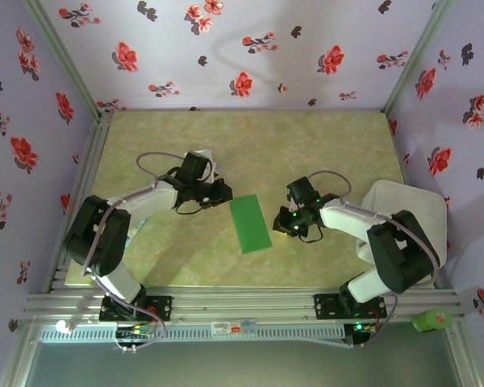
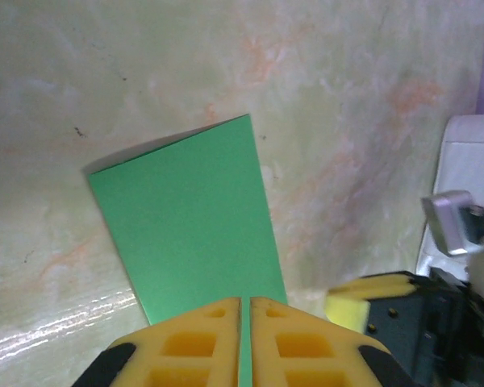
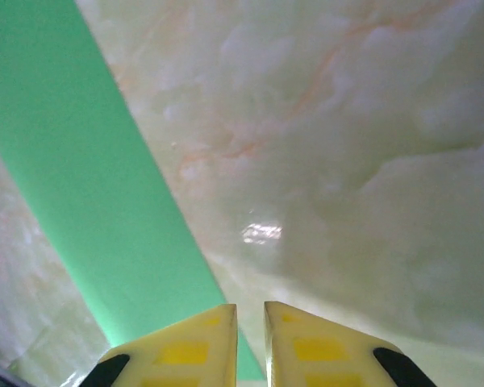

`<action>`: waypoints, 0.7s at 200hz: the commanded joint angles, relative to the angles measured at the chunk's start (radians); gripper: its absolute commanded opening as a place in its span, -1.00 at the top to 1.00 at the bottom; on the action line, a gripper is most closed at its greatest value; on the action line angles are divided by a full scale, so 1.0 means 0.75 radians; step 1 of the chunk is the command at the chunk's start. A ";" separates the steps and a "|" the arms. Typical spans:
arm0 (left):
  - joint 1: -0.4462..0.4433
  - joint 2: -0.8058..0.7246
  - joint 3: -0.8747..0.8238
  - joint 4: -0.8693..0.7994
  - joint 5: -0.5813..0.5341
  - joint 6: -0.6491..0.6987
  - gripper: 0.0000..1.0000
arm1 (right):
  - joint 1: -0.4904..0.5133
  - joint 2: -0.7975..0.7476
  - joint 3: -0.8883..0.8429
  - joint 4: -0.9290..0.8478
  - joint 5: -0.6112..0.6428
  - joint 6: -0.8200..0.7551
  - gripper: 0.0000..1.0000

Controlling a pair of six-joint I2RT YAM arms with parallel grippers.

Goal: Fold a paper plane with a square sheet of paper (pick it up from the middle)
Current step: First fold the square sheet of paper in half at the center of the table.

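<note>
The left gripper [image 2: 245, 313] has its yellow fingers pressed almost together, with only a thin slit between them. Green shows through that slit, and the near edge of the square sheet of paper [image 2: 185, 218] runs under the fingertips – whether the sheet is pinched or merely lies beneath, I cannot tell. The sheet is folded into a narrow rectangle and lies on the marbled table [image 1: 331, 145], roughly midway between the two arms, with its long sides slanting from upper left to lower right in the top view. Its far left corner casts a dark shadow on the table.

The right gripper [image 3: 250, 313] stands just beside the sheet's right long edge. Its fingers are close together with a slim gap between them – the sheet's edge shows there, and nothing is held.

Further out, a pale white square board [image 1: 403, 201] lies at the table's right side under the right arm. A green roll [image 1: 431, 321] sits on the metal rail at the near right. Walls with red flowers enclose the table.
</note>
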 commanded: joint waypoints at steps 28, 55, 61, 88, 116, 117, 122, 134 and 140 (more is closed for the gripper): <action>0.003 0.152 0.129 -0.057 0.060 -0.010 0.76 | -0.005 -0.014 -0.036 0.081 -0.139 0.064 0.89; 0.004 0.232 0.178 -0.029 0.086 -0.019 0.76 | -0.005 0.002 -0.050 0.086 -0.130 0.069 0.90; 0.004 0.246 0.182 -0.025 0.085 -0.023 0.77 | -0.005 0.003 -0.055 0.104 -0.148 0.077 0.90; 0.002 0.311 0.191 -0.004 0.089 -0.031 0.77 | -0.005 -0.005 -0.102 0.221 -0.218 0.135 0.92; 0.003 0.360 0.161 0.025 0.085 -0.033 0.78 | -0.005 0.014 -0.121 0.200 -0.181 0.140 0.85; 0.003 0.361 0.158 0.026 0.085 -0.034 0.78 | -0.005 0.016 -0.122 0.199 -0.180 0.140 0.85; 0.004 0.367 0.148 0.031 0.083 -0.034 0.78 | -0.004 0.021 -0.126 0.197 -0.180 0.142 0.83; 0.004 0.380 0.130 0.035 0.073 -0.029 0.78 | 0.000 0.024 -0.137 0.187 -0.174 0.142 0.78; 0.003 0.382 0.122 0.036 0.065 -0.024 0.78 | 0.001 0.019 -0.143 0.182 -0.168 0.142 0.75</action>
